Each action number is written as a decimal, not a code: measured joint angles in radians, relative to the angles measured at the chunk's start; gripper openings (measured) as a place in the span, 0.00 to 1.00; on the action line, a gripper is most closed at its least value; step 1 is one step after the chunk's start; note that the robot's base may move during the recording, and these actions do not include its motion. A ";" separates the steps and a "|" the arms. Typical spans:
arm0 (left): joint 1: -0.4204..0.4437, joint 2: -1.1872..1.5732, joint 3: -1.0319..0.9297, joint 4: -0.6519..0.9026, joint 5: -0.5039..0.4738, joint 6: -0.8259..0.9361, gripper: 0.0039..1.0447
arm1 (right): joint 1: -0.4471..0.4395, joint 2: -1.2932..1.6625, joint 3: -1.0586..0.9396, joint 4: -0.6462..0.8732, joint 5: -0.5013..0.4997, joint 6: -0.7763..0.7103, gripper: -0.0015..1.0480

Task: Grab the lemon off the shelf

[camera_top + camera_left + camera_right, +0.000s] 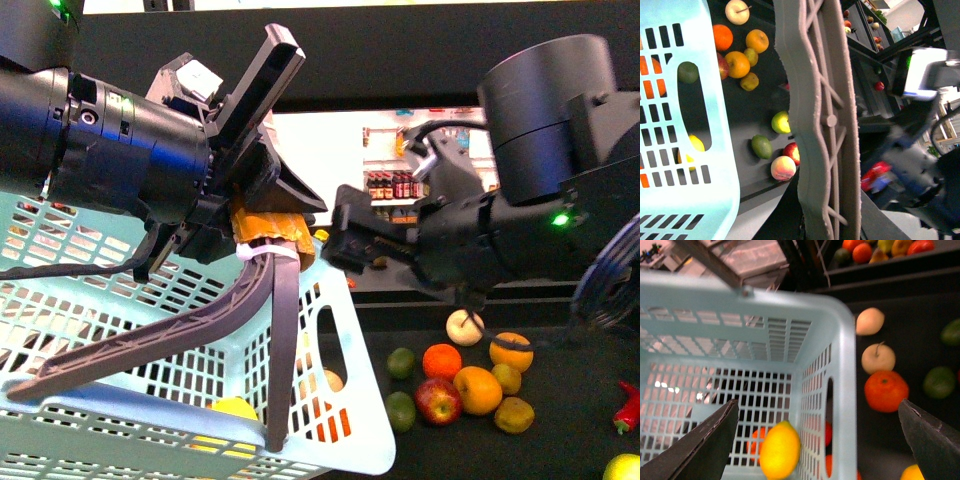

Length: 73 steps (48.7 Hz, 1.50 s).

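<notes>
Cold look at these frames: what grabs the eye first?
The light-blue basket fills the front view's left, hanging by its grey handle from the left gripper. In the right wrist view a lemon lies inside it, seen between the open right gripper's fingers. Loose fruit sits on the black shelf to the basket's right.

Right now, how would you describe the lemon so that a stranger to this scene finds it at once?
Look for the light blue plastic basket next to the black shelf of fruit. The lemon lies inside it, close to one side wall. It is bright yellow and oval with a pointed end, while the fruits nearby are round and orange, green or cream.
</notes>
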 joint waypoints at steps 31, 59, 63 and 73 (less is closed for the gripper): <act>0.005 0.003 -0.001 0.000 -0.006 -0.005 0.09 | -0.275 0.144 -0.171 0.170 0.000 -0.147 0.92; 0.005 0.003 -0.001 0.000 -0.007 -0.005 0.09 | -0.057 0.691 0.042 0.149 0.113 -0.275 0.92; 0.005 0.003 -0.001 0.000 -0.008 -0.005 0.09 | -0.048 0.738 0.075 0.147 0.129 -0.291 0.92; 0.005 0.003 -0.001 0.000 -0.008 -0.005 0.09 | -0.024 0.842 0.158 0.127 0.148 -0.308 0.92</act>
